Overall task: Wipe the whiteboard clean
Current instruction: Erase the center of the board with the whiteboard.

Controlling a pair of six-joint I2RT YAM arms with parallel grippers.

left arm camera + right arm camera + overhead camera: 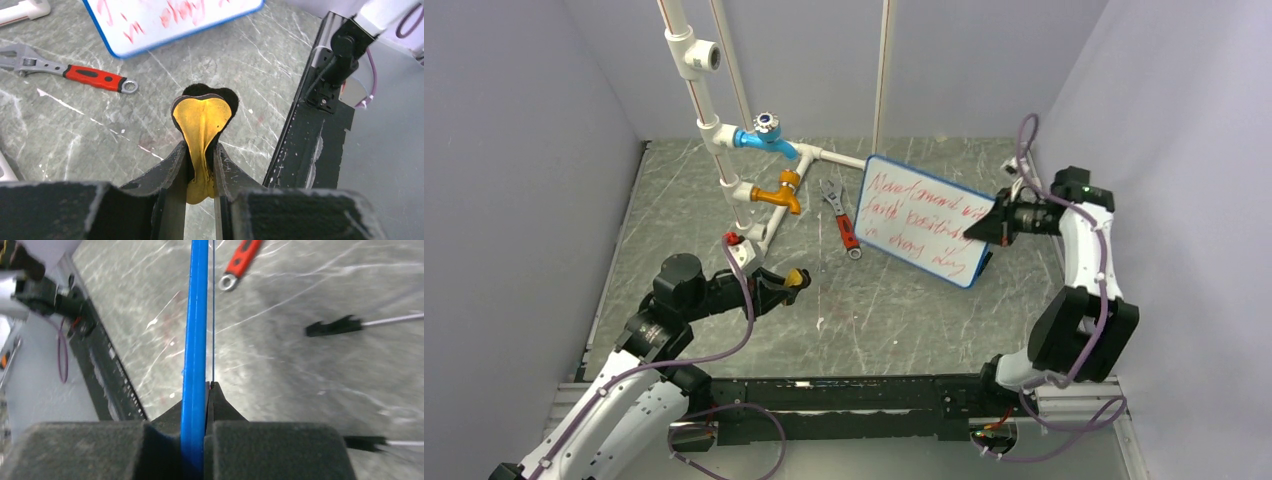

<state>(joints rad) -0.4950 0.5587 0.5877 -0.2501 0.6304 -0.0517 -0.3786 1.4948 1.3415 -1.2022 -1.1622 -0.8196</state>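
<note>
Right wrist view: right claw (206, 390) pinches the whiteboard (196, 315) edge-on between its tips.

Open tabletop (894, 320) is left between the left gripper (790, 282) and the whiteboard (924, 218); farther back the path is narrowed by a wrench (841, 215) (lying flat) and the pipe rack (712, 130).

Left claw (786, 281) and right claw (986, 228), both clamped.

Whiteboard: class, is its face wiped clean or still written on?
Still written on. Red handwritten lines cover the whiteboard, and the yellow eraser in the left fingers sits apart from it.
</note>
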